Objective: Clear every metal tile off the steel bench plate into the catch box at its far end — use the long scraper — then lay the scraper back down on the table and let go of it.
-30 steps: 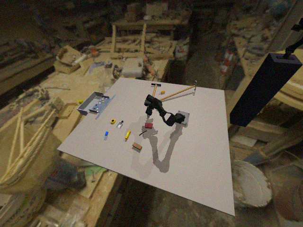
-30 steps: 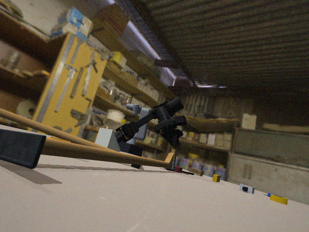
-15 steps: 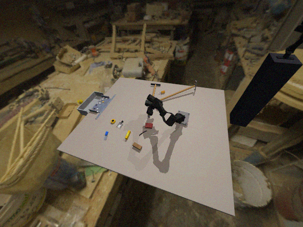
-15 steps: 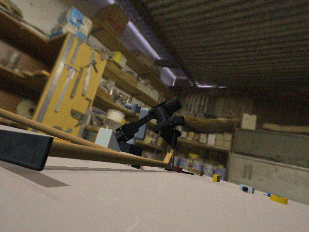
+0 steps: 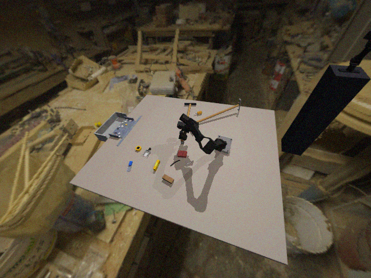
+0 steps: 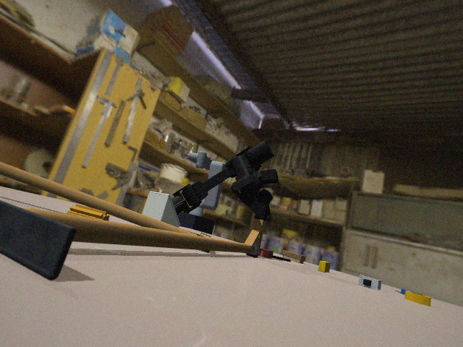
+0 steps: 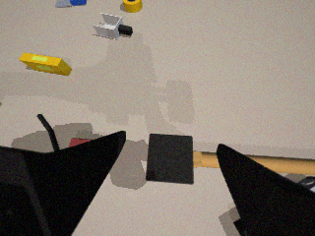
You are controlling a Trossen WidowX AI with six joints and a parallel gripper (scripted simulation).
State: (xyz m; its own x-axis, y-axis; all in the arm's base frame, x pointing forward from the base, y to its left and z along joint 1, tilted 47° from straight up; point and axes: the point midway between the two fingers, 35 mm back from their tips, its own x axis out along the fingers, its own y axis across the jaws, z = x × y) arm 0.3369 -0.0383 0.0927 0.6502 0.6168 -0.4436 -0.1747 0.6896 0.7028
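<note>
The long scraper's dark blade (image 5: 190,103) (image 6: 31,238) and wooden handle (image 5: 189,110) (image 6: 149,237) (image 7: 236,161) lie low over the table, the dark grip block (image 7: 170,164) at the handle's near end. My gripper (image 5: 182,139) (image 6: 262,219) (image 7: 169,142) is open above the grip block, which shows between the spread fingertips, gripped by neither. The blue-grey steel plate (image 5: 135,123) is a narrow strip at the table's left edge. The catch box (image 5: 104,130) adjoins it. Small tiles (image 5: 126,124) lie at the box's plate side; whether any touches the plate is too small to tell.
A hooked tool with a wooden handle (image 5: 221,112) (image 6: 74,192) lies beside the scraper. A red block (image 5: 182,153), brown block (image 5: 168,178), yellow block (image 5: 156,165) (image 7: 45,64), clamp-like piece (image 5: 146,153) (image 7: 110,28) and yellow ring (image 5: 138,148) (image 7: 132,5) are scattered nearby.
</note>
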